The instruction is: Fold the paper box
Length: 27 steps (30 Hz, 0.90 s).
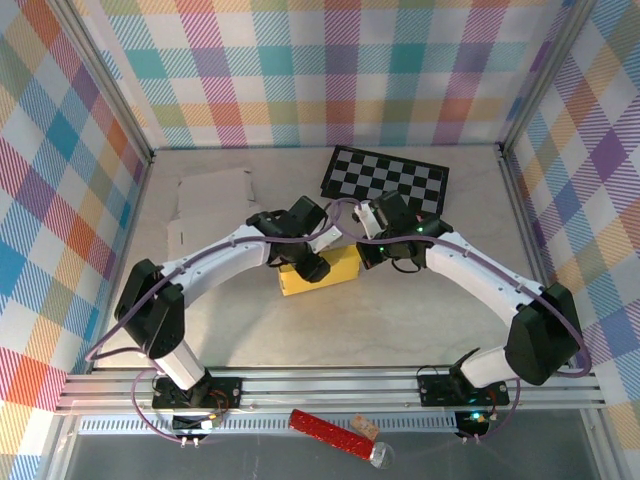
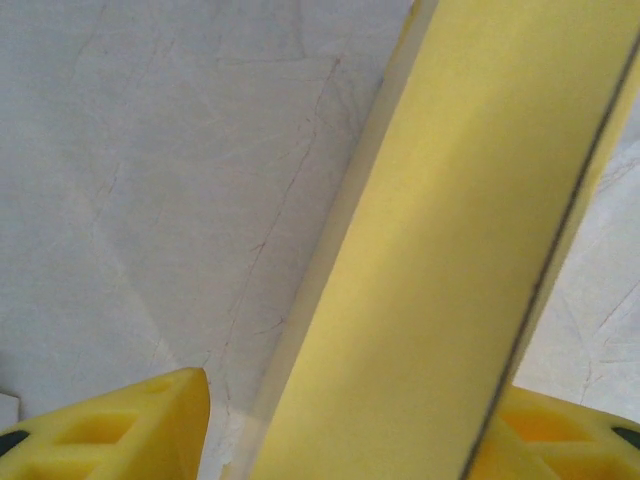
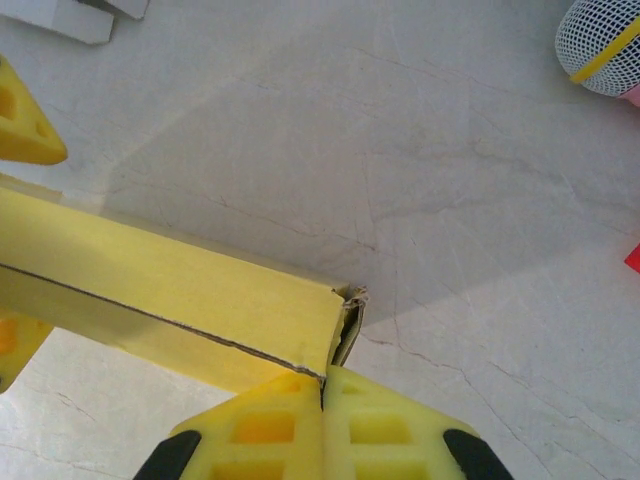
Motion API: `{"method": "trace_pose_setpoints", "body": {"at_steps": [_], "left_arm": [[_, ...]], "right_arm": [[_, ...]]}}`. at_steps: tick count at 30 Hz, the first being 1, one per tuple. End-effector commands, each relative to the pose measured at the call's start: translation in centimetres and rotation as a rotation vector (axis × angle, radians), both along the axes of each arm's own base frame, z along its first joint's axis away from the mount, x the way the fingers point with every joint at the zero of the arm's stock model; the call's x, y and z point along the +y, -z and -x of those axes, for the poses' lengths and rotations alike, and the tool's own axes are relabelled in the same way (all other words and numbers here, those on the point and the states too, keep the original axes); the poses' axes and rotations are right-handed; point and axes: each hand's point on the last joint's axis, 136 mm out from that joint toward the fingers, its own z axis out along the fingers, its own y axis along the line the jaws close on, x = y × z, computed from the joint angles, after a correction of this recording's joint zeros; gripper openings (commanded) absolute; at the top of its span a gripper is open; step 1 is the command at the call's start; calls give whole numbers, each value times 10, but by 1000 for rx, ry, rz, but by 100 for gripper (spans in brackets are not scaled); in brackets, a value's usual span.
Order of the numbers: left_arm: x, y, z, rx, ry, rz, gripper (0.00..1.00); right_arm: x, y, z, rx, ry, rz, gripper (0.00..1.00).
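Observation:
The yellow paper box [image 1: 318, 272] is held up over mid-table by my right gripper, between both arms. My left gripper [image 1: 310, 262] straddles its left part. In the left wrist view a long yellow box panel [image 2: 470, 250] runs up between the fingers; the left finger [image 2: 130, 430] stands apart from it and the right finger [image 2: 560, 440] is at its edge. My right gripper [image 1: 365, 250] is at the box's right end. In the right wrist view that gripper [image 3: 323, 375] has its fingertips pressed together on the crumpled corner of the box [image 3: 170, 290]. The left gripper's fingers [image 3: 25, 125] show on either side of the box.
A black-and-white checkered mat [image 1: 385, 180] lies behind the box, and flat white cardboard [image 1: 212, 200] at the back left. A red tube [image 1: 330, 432] rests below the front rail. A white mesh ball [image 3: 600, 45] sits beyond the right gripper. Checkered walls close in three sides.

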Motion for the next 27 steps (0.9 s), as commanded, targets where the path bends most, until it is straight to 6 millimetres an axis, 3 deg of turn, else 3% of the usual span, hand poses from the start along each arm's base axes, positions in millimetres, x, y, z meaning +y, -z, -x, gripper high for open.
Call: {"method": "trace_pose_setpoints", "body": {"at_steps": [1,9,15,18,21,27], "left_arm": [[0,-31,-20,-89,-102,114,69],[1,-25,-21,-67,-127,123,74],[10,-58,-32,-146,-216,167,72],[25,-81,-32,-176,-304,193,67],[53,-98,-23,-187,-418,181,60],[108,-87,20,-54,-544,53,53]], "right_arm": [[-2,7,9,43,37,-1,0],[0,7,7,48,72,-9,0],[0,10,6,53,102,1,0],[2,9,5,52,103,-1,0],[3,10,4,54,104,8,0],[7,9,5,73,92,9,0]]}}
